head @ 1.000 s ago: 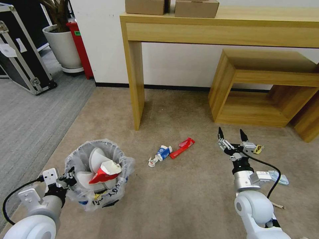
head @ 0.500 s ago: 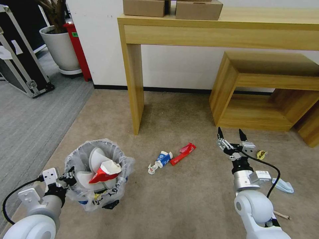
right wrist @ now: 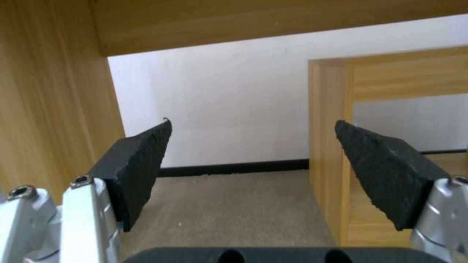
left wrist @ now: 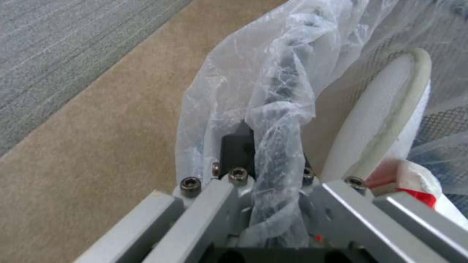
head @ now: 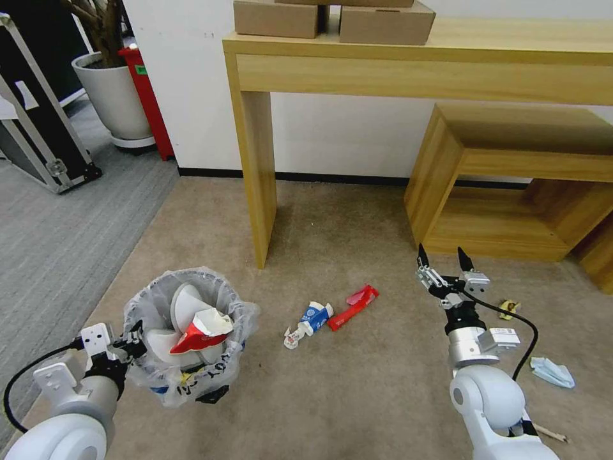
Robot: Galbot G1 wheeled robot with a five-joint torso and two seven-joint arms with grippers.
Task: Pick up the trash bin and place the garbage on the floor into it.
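so the left gripper [head: 131,340] has its fingers clamped on the trash bin [head: 189,332] rim, slippers [head: 185,305] already inside, while the right gripper [head: 442,263] hangs wide open and empty with a red wrapper [head: 353,306], crushed carton [head: 309,319] and mask [head: 553,372] left on the floor [head: 357,390].

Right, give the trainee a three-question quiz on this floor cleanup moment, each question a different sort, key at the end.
1. True or false: the left gripper is shut on the rim of the trash bin.
2. Multiple choice: what does the right gripper hold? A. the red wrapper B. the light-blue mask C. nothing, its fingers are open
3. Fill in: the white slipper lies ____ the bin.

Key: 1 true. 2 C; the right gripper hangs above the beige carpet, apart from the wrapper and the crushed blue-white carton. 3 inside.
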